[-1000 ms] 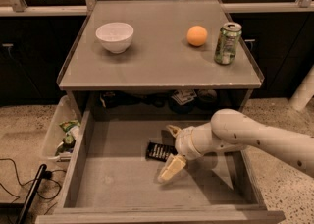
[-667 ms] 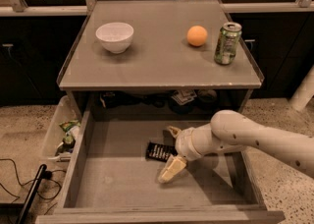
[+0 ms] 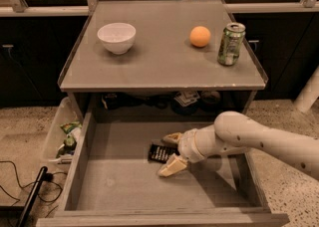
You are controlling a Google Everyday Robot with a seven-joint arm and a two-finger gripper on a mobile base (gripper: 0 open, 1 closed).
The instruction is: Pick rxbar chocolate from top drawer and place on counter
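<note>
Basically, gripper (image 3: pixel 173 152) sat low in the top drawer (image 3: pixel 124 191), fingers (image 3: pixel 173 167) apart, straddling the right end of the rxbar chocolate (image 3: pixel 158 152), which lay flat on the drawer floor. Risk: thin flat bar, so closing could skid it away or nip only the wrapper edge. Further back, counter (image 3: pixel 164 66) held bowl (image 3: pixel 116 37), orange (image 3: pixel 200 36) and can (image 3: pixel 231 43); a careless placement could knock one.

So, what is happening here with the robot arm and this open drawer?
The robot's arm reaches into the open top drawer. Its gripper is open, with one finger on each side of the rxbar chocolate, which lies flat on the drawer floor. The bar is not yet lifted. On the counter above stand a white bowl, an orange and a green can.
</note>
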